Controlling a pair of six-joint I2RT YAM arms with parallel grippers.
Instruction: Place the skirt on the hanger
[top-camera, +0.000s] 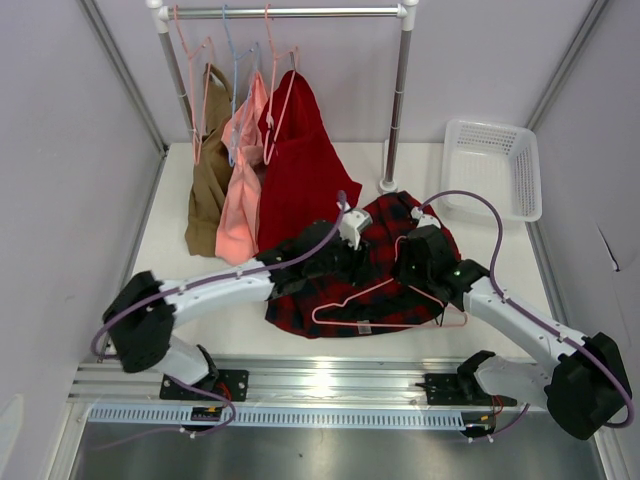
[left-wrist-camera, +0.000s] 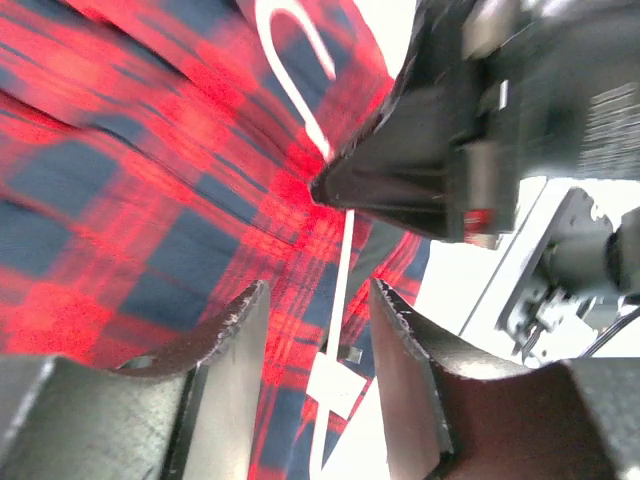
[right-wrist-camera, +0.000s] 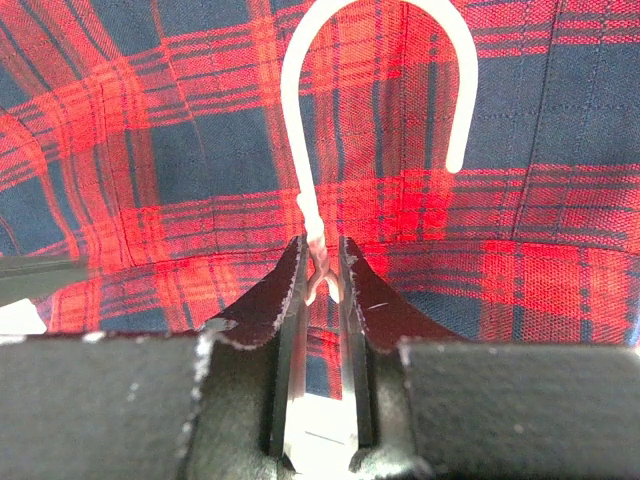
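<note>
One hanger (right-wrist-camera: 291, 110) flat on skirt (right-wrist-camera: 150, 150), right tool (right-wrist-camera: 322, 252) pinching its neck

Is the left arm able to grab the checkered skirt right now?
Probably yes. The left tool is open right over the skirt, with only part of the hanger between them. The right tool, shut on the hanger at its neck, sits close by but not in the way.

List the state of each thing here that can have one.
skirt, spread out, lying under the hanger
hanger, lying on the skirt, neck gripped
left gripper, open, holding nothing
right gripper, shut on the hanger's neck
red garment, hanging from the rail
</note>
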